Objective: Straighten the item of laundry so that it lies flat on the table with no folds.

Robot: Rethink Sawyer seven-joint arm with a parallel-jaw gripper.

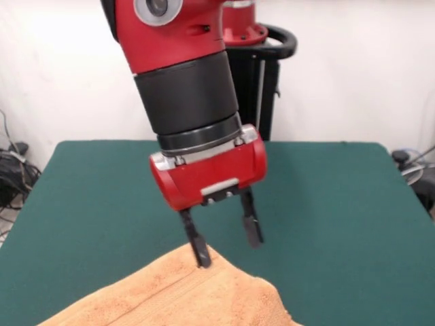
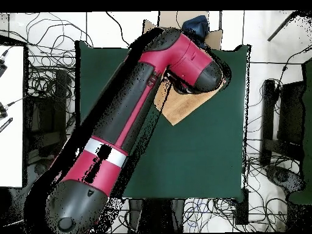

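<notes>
Hovering with fingers spread, one tip above its raised fold, the gripper (image 1: 224, 248) meets a towel (image 1: 183, 295) bunched at the table (image 1: 326, 197) edge: soft, light, limp, best pinched at a corner.

Glossy red cylindrical arm (image 1: 178, 41) with matte black sleeve, silver collar ring. Rounded red wrist housing (image 1: 208, 170). Two thin black metal gripper (image 1: 228, 250) fingers (image 1: 252, 224).

Front view: low, close camera at one table (image 1: 340, 197) edge, looking across toward the arm (image 1: 183, 75). Overhead view: high, straight down, whole tabletop framed. Both share arm, tabletop, probably the same towel (image 1: 177, 295) corner.
</notes>
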